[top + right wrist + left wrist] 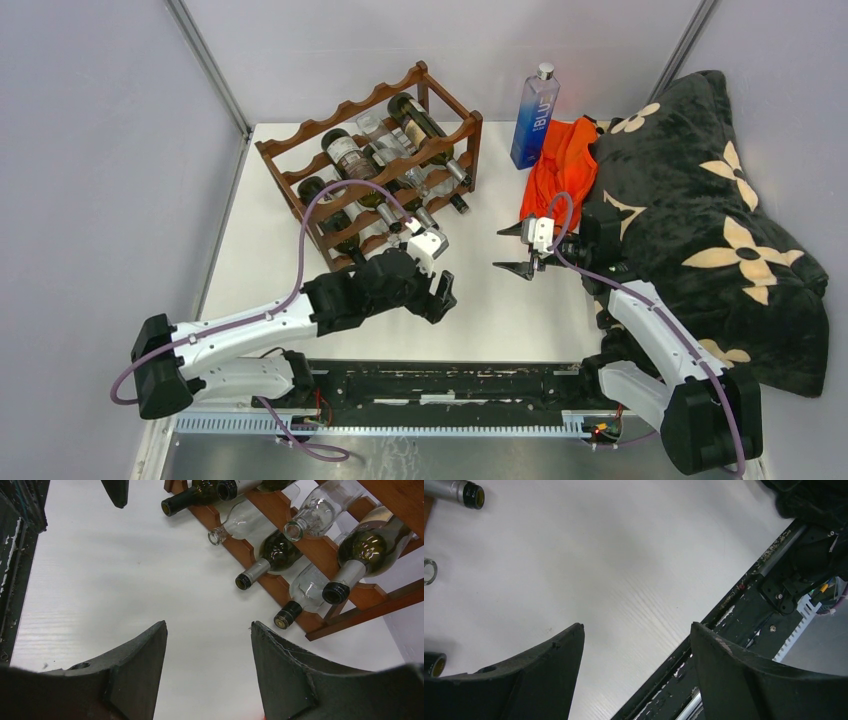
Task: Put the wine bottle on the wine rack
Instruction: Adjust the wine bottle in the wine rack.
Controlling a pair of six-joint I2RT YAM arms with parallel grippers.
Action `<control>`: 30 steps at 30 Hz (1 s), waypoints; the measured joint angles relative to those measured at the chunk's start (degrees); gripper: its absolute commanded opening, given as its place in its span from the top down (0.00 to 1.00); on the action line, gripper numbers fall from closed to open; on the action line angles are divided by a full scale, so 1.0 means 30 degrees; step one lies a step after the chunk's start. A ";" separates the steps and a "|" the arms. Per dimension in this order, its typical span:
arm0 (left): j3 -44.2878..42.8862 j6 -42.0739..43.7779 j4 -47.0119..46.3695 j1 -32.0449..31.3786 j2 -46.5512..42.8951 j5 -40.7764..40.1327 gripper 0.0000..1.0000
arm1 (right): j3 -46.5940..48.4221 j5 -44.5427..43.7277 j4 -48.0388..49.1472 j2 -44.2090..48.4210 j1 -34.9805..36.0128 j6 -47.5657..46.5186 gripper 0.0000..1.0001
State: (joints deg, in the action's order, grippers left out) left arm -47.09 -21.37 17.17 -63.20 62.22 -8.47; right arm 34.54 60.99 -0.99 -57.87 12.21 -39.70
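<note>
The reddish-brown wine rack (300, 135) stands at the back left of the white table, and its lower rail (370, 611) shows in the right wrist view. Several wine bottles lie in it, dark ones (345, 155) (272, 555) and clear ones (320, 510), necks pointing toward the table's middle. My left gripper (440, 298) (638, 625) hovers open just in front of the rack's near corner, with only bare table between its fingers. My right gripper (508, 248) (209, 622) is open and empty over the table's middle, facing the rack.
A tall blue water bottle (535, 115) stands at the back, right of the rack. An orange cloth (565, 165) and a black blanket with cream flowers (700, 200) cover the right side. Bottle necks (466, 494) jut out near the left gripper. The table's near edge (724, 615) lies under it.
</note>
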 measured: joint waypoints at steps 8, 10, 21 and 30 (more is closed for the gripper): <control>-0.0240 0.0306 0.0306 -0.0087 0.0408 -0.0641 0.19 | 0.0000 0.0007 -0.0364 -0.0117 -0.0007 -0.0277 0.32; -0.0255 0.0328 0.0415 -0.0087 0.0452 -0.0699 0.19 | 0.0000 0.0007 -0.0444 -0.0131 -0.0007 -0.0313 0.32; -0.0437 0.0350 0.1115 -0.0182 0.0765 -0.1195 0.21 | 0.0000 0.0015 -0.0568 -0.0182 -0.0109 -0.0430 0.32; -0.0692 0.0437 0.1348 -0.0379 0.1428 -0.1676 0.22 | 0.0000 0.0015 -0.0590 -0.0248 -0.0109 -0.0576 0.32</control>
State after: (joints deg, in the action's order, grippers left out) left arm -49.17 -20.05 21.21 -64.34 66.50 -13.50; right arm 34.54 61.04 -2.76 -58.61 11.88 -41.43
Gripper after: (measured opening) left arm 0.793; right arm 0.680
